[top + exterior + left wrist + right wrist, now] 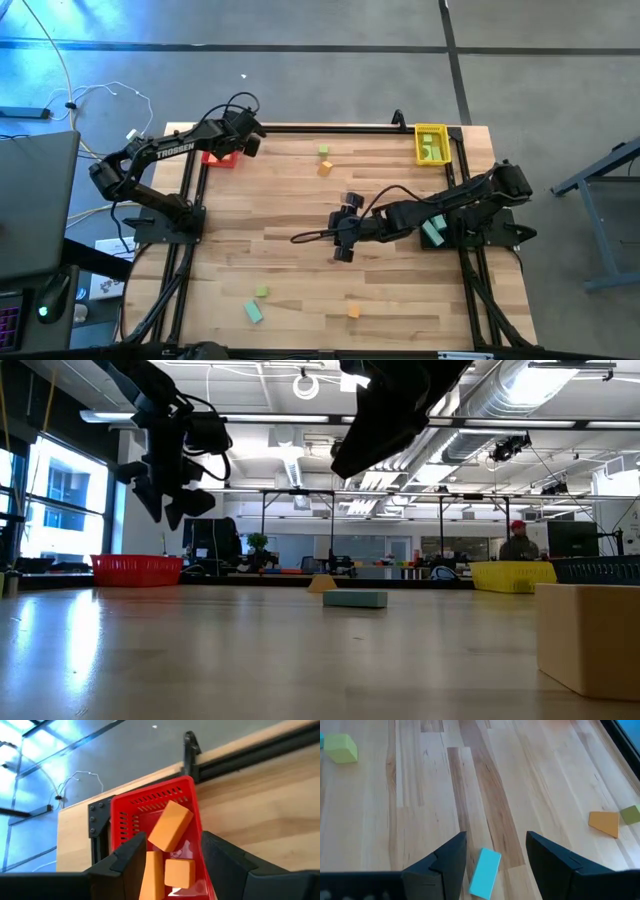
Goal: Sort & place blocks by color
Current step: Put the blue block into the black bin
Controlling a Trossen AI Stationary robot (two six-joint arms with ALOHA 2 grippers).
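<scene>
My left gripper [250,140] [174,840] hangs open over the red tray [120,810] at the table's far left corner. Three orange blocks lie in that tray; the top one [170,826] leans tilted on the others, and the fingers stand clear of it. My right gripper [343,232] [496,837] is open above the middle of the table. A teal bar [485,866] lies flat on the wood below the gap between its fingers, untouched. In the high view the gripper hides this bar.
A yellow tray [431,143] with green blocks stands at the far right. A green block [324,150] and an orange wedge [325,168] lie far centre. Green [261,292], teal [253,312] and orange [353,312] blocks lie near the front edge. A teal piece [432,232] lies under the right arm.
</scene>
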